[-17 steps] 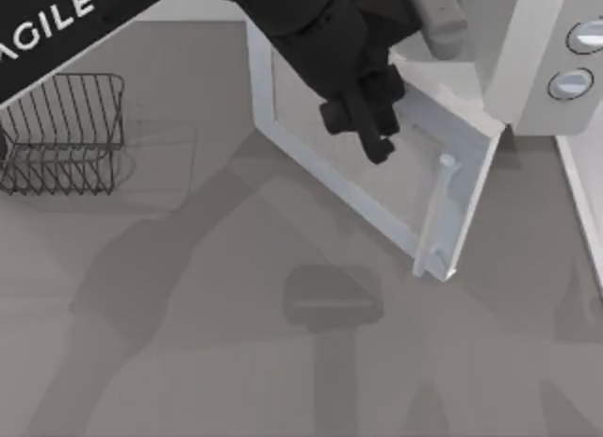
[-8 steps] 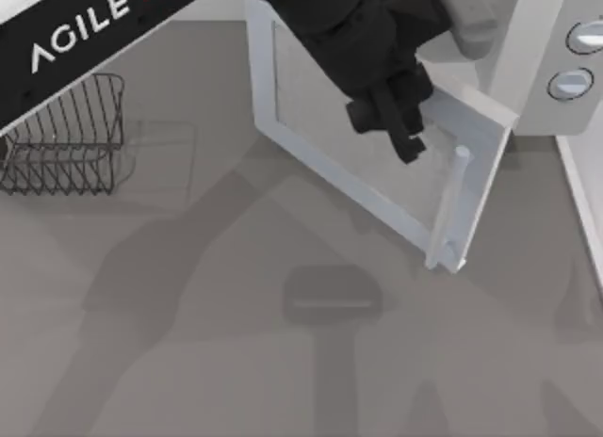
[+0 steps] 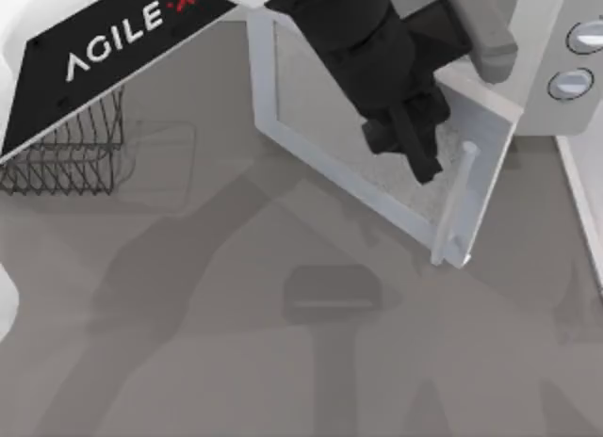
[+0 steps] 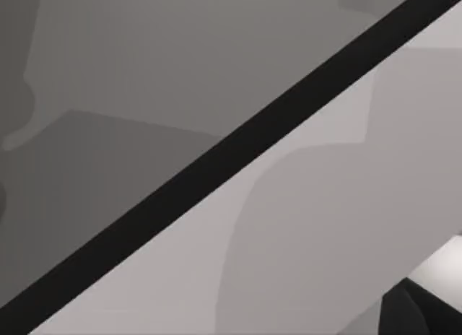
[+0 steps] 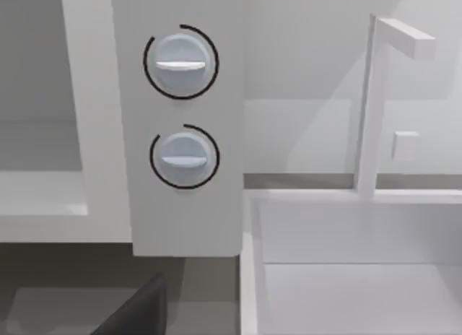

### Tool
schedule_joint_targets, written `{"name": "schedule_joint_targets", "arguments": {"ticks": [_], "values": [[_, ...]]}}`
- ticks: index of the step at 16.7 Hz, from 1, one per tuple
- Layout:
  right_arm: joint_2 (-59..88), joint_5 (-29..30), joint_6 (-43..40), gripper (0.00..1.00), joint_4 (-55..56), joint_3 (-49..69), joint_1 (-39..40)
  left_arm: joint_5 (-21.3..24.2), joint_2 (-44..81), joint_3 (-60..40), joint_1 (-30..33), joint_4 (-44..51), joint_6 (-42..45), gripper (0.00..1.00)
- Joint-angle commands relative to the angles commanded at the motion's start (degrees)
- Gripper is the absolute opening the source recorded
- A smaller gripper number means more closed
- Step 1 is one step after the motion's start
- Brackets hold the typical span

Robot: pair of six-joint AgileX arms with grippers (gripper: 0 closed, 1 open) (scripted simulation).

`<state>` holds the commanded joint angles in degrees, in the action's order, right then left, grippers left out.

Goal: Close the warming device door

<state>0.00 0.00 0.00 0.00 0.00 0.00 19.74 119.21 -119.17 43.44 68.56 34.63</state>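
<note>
Door (image 3: 377, 164) hung part-open, swung out from the warming device (image 3: 551, 74) at the table's far right. My left gripper (image 3: 419, 154) pressed against its window, just left of the bar handle (image 3: 455, 197); whether its claw was clenched or released I could not tell. A wire rack (image 3: 66, 150) sat far left.

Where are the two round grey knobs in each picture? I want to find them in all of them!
Top view: the two round grey knobs sit at the far right edge, near the top, one above the other.
Right wrist view: they are big and close, stacked left of the middle.
Left wrist view: pale grey surfaces and a black slanted band; nothing to match here.
Shared landmark: the tall white panel that the knobs sit on.
</note>
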Motion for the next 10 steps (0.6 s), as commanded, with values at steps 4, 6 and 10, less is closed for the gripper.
{"name": "schedule_joint_targets", "arguments": {"ticks": [4,6,10], "values": [[0.00,0.00,0.00,1.00,0.00,0.00,0.00,-1.18,1.27,-3.23,0.19,-0.63,-1.38,0.00],[0.00,0.00,0.00,1.00,0.00,0.00,0.00,-1.59,1.28,-3.87,-0.11,-1.19,-1.60,0.00],[0.00,0.00,0.00,1.00,0.00,0.00,0.00,-1.44,1.11,-3.69,0.06,-1.03,-1.52,0.00]]}}
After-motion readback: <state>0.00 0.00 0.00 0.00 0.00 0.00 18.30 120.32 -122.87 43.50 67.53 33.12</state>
